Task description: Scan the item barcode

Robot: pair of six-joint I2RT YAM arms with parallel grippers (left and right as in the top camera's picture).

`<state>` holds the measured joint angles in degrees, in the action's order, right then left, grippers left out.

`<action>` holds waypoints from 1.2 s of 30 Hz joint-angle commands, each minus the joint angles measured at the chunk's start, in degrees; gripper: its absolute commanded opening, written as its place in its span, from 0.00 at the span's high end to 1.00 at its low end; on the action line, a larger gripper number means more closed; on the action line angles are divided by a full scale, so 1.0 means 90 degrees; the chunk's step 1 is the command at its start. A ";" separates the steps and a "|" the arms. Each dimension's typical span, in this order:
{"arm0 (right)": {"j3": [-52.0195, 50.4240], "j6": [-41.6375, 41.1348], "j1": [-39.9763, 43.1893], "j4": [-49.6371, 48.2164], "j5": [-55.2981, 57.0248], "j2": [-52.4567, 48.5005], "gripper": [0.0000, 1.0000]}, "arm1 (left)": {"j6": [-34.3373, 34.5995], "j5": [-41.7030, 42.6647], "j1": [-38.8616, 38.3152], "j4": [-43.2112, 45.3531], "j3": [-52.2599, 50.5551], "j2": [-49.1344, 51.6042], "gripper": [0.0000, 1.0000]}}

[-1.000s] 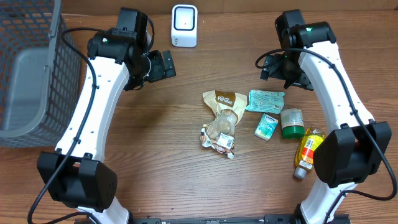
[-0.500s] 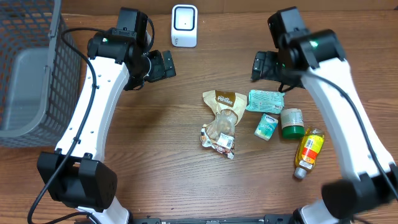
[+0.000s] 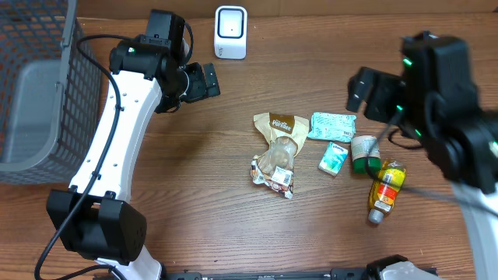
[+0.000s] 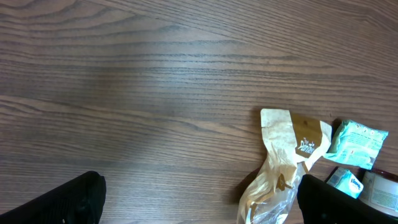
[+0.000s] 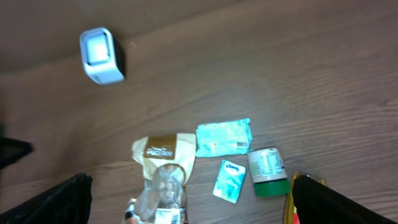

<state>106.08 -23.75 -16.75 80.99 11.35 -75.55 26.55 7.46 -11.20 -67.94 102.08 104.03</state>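
Left tool point(image 3: 201, 81): gapes wide, grasps nothing, hovers above the table point(image 3: 194, 194) near the scanner point(image 3: 230, 32). Right tool point(image 3: 364, 89): likewise released and empty, hangs high over the items. Mid-table, apart from both: snack bag point(image 3: 278, 152), teal packet point(image 3: 333, 124), tissue pack point(image 3: 334, 158), green-lidded jar point(image 3: 365, 153), yellow bottle point(image 3: 387, 189).

A brown counter point(image 3: 233, 225) with a fine, straight wood grain fills nearly every view, lit evenly with only a dull sheen on the boards. Beyond its far edge, the overhead view shows a narrow brown strip point(image 3: 311, 6). At the left edge stands a grey wire basket point(image 3: 74, 70) with a plain grey floor.
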 commanded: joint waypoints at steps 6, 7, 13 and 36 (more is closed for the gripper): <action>0.0083 -0.0029 -0.0007 -0.0010 0.0066 0.1292 0.00 | -0.0083 -0.0049 -0.0002 0.0005 0.0129 -0.0107 0.00; 0.0083 -0.0029 -0.0007 0.0010 0.0066 0.1435 0.00 | -0.0083 -0.0051 -0.0002 0.0007 0.0129 -0.0107 0.01; 0.0083 -0.0029 0.0000 0.0124 0.0068 0.2339 0.00 | -0.0080 -0.0049 -0.0002 0.0005 0.0129 -0.0107 0.00; -0.4449 -0.0058 0.0306 -0.1705 -0.0308 0.6190 0.00 | -0.0083 -0.0051 -0.0002 0.0005 0.0129 -0.0107 0.01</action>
<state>70.76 -23.97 -15.20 67.59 10.24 -23.64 26.55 7.40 -11.20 -67.92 102.08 104.03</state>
